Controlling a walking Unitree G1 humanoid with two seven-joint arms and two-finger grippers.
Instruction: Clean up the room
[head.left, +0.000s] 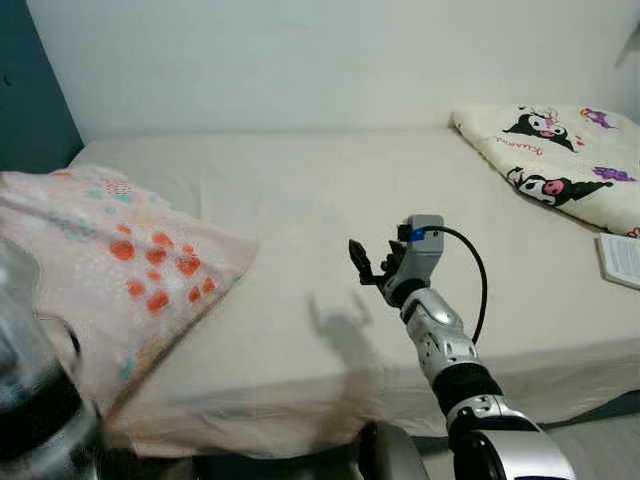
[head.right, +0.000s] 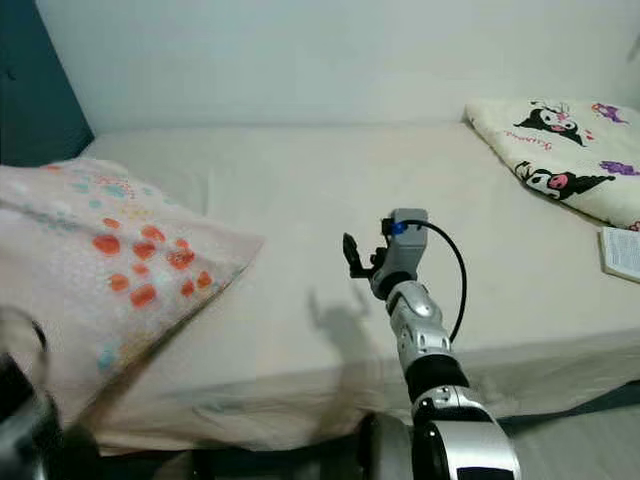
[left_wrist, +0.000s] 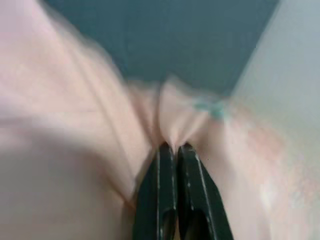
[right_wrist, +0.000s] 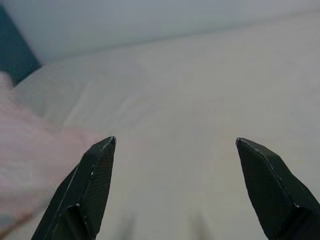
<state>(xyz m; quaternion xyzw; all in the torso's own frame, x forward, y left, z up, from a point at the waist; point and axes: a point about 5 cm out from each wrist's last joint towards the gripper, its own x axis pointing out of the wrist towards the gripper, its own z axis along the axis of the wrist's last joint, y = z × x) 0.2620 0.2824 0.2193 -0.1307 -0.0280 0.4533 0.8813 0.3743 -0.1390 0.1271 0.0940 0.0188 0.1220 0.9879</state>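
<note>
A pink blanket (head.left: 120, 270) with orange-red spots lies over the left part of the cream bed (head.left: 330, 190), its near corner hanging past the bed's front edge. In the left wrist view my left gripper (left_wrist: 172, 148) is shut on a pinched fold of that pink fabric (left_wrist: 200, 125). The left arm (head.left: 35, 400) is a blurred shape at the lower left. My right gripper (head.left: 361, 262) hovers open over the middle of the bed near its front edge. Nothing is between its fingers (right_wrist: 95, 180), and the blanket's edge lies to its left.
A cream blanket (head.left: 560, 160) printed with cartoon characters is bunched at the bed's far right. A white booklet (head.left: 622, 258) lies at the right edge. A teal wall (head.left: 30, 90) stands to the left and a white wall behind the bed.
</note>
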